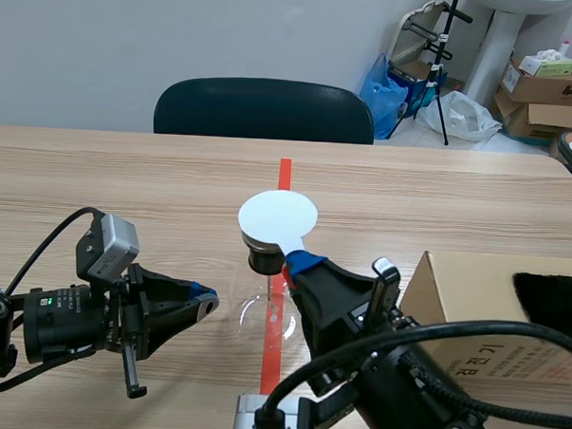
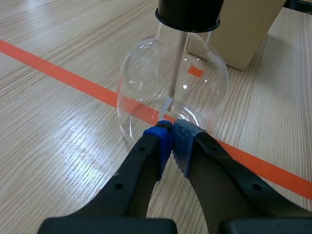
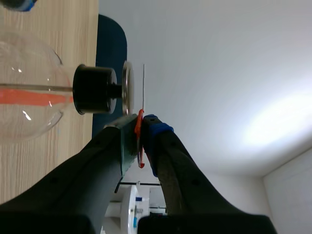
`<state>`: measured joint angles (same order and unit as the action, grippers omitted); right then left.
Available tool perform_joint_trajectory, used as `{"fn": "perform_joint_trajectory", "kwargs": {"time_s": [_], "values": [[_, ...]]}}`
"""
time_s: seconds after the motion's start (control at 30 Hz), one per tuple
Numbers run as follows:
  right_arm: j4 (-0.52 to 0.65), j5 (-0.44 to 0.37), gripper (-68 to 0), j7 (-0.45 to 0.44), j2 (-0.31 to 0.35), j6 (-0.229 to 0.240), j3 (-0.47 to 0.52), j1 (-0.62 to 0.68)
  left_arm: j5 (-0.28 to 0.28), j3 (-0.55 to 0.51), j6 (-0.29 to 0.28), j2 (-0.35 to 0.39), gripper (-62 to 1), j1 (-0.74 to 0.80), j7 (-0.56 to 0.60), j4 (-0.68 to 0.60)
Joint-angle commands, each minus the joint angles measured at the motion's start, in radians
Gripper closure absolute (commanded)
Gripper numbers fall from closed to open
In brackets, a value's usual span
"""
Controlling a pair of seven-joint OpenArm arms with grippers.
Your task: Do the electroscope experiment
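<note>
Holding the white disc (image 1: 277, 216), pinched in the right gripper (image 3: 141, 126), level just over the metal plate (image 3: 127, 87); holding the closed, empty left gripper (image 2: 171, 135) just short of the flask.

Wooden table (image 1: 127, 170), glass electroscope flask (image 1: 260, 308) standing mid-table, cardboard box (image 1: 463, 298) near it

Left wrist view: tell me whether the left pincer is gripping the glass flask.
No: the left pincer is shut, pads together with nothing between them, just short of the glass flask.
</note>
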<state>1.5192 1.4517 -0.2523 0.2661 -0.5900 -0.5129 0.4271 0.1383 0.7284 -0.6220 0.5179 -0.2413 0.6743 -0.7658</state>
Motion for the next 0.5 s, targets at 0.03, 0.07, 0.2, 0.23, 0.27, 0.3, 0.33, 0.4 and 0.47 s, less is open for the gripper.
{"fn": "perform_joint_trajectory", "kwargs": {"time_s": [0.03, 0.07, 0.2, 0.23, 0.27, 0.3, 0.33, 0.4, 0.47], "values": [[0.013, 0.0, -1.0, -0.016, 0.008, -0.011, 0.003, -0.011, 0.011, 0.002, 0.002, -0.005, -4.1, -0.005, 0.014, -0.017], [0.013, 0.0, -1.0, -0.022, 0.008, -0.011, 0.003, -0.011, 0.011, 0.002, 0.002, -0.005, -4.1, -0.005, 0.014, -0.017], [0.013, 0.0, -1.0, -0.024, 0.008, -0.011, 0.003, -0.011, 0.011, 0.002, 0.002, -0.005, -4.1, -0.005, 0.014, -0.017], [0.013, 0.0, -1.0, -0.024, 0.008, -0.011, 0.003, -0.011, 0.011, 0.002, 0.002, -0.005, -4.1, -0.005, 0.014, -0.017], [0.013, 0.0, -1.0, -0.024, 0.008, -0.011, 0.003, -0.011, 0.011, 0.002, 0.002, -0.005, -4.1, -0.005, 0.014, -0.017], [0.013, 0.0, -1.0, -0.024, 0.008, -0.011, 0.003, -0.011, 0.011, 0.002, 0.002, -0.005, -4.1, -0.005, 0.014, -0.017], [0.013, 0.0, -1.0, -0.024, 0.008, -0.011, 0.003, -0.011, 0.011, 0.002, 0.002, -0.005, -4.1, -0.005, 0.014, -0.017], [0.013, 0.0, -1.0, -0.024, 0.008, -0.011, 0.003, -0.011, 0.011, 0.002, 0.002, -0.005, -4.1, -0.005, 0.014, -0.017], [0.013, 0.0, -1.0, -0.024, 0.008, -0.011, 0.003, -0.011, 0.011, 0.002, 0.002, -0.005, -4.1, -0.005, 0.014, -0.017]]}}
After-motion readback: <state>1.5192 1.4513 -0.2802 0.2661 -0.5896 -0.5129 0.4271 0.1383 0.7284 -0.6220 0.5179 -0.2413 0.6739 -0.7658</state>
